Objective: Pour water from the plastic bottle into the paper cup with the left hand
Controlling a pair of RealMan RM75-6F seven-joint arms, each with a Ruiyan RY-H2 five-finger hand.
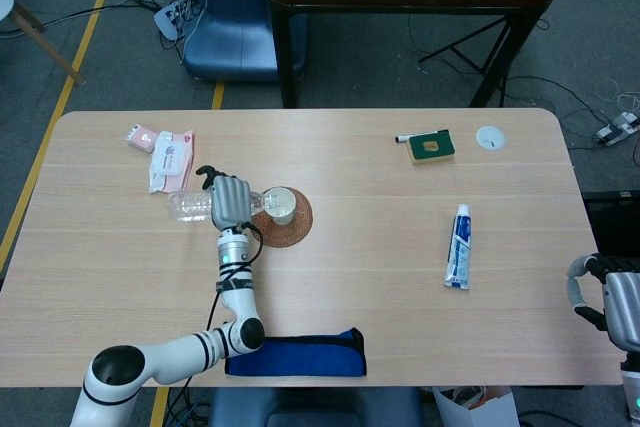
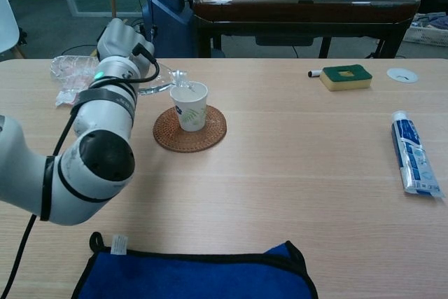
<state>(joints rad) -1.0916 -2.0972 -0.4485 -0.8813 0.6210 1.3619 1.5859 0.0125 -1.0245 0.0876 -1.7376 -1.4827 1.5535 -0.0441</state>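
Note:
My left hand (image 1: 229, 201) (image 2: 120, 43) grips a clear plastic bottle (image 1: 190, 205) (image 2: 73, 68) that lies tipped nearly level, its neck (image 2: 178, 76) over the rim of the paper cup (image 1: 281, 205) (image 2: 190, 106). The white cup with a leaf print stands upright on a round woven coaster (image 1: 288, 221) (image 2: 190, 130). The middle of the bottle is hidden behind my left arm in the chest view. My right hand (image 1: 612, 305) hangs off the table's right edge, fingers curled, holding nothing that I can see.
A blue cloth (image 1: 297, 353) (image 2: 196, 275) lies at the near edge. A toothpaste tube (image 1: 457, 246) (image 2: 414, 153) lies to the right. A green sponge (image 1: 432, 146) (image 2: 345, 76), a marker (image 1: 401, 137) and a white lid (image 1: 490, 137) sit far right; a wipes pack (image 1: 171, 158) far left.

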